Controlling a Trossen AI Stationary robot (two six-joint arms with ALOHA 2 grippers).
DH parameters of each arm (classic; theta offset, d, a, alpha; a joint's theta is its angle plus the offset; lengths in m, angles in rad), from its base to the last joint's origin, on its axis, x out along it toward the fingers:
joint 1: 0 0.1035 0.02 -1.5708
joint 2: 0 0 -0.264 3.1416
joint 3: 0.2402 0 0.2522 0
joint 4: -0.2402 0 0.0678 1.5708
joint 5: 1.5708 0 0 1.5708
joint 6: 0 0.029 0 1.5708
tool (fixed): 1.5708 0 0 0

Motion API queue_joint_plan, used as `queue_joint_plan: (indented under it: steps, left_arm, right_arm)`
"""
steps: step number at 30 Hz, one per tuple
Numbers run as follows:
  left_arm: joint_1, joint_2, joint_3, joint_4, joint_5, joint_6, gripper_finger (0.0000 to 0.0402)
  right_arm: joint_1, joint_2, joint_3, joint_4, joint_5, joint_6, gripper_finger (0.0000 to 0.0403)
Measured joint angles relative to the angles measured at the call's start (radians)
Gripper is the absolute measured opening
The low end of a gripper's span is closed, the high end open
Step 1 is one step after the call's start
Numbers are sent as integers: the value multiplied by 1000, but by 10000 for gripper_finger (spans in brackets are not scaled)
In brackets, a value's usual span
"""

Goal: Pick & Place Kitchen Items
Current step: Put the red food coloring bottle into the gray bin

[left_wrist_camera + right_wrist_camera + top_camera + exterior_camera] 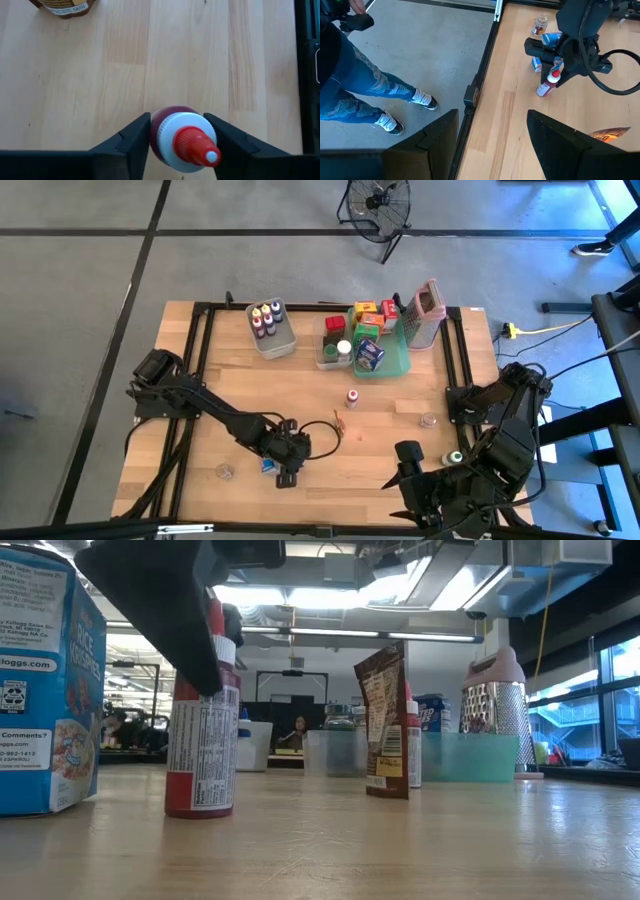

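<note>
A small red sauce bottle (182,142) with a white collar and a red nozzle stands on its base on the wooden table (380,450), near the front left; it also shows in the low view (203,730). My left gripper (182,145) is shut on its top. A blue box (268,465) stands right beside it. My right gripper (492,135) hangs open and holds nothing, high over the table's near right part (410,460). More small bottles sit in a clear bin (270,328) at the back. My left gripper pinches the red bottle between its two fingers (135,137) at the white collar (161,135) and the shoulder just under it. The fingers slant down from the table's left side. The bottle stands upright with its base (200,808) on the table.
A brown packet (385,720) stands mid-table, with a small bottle (352,397) and a jar (428,420) farther right. A teal tray (395,365), a second clear bin (333,352) and a grey grater (425,310) stand at the back. Another jar (224,472) sits front left. A person's legs (375,95) show beside the table.
</note>
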Motion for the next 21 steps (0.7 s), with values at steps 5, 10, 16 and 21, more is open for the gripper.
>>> queue_joint_plan:
  steps: [5, 10, 16, 21]
  left_arm:
    - [0, 0, 0, 1, 3, -3, 145]
    - [8, -1, 0, 3, 0, -91, 145]
    - [35, -3, 58, -100, 7, -136, 145]
    - [69, -5, 208, -315, -25, -72, 145]
  right_arm:
    - [0, 0, 0, -5, 0, 0, 238]
    - [0, 0, 0, -6, 0, 0, 238]
    - [0, 0, 0, -6, -6, 11, 238]
    - [15, 0, 0, -10, -23, 39, 238]
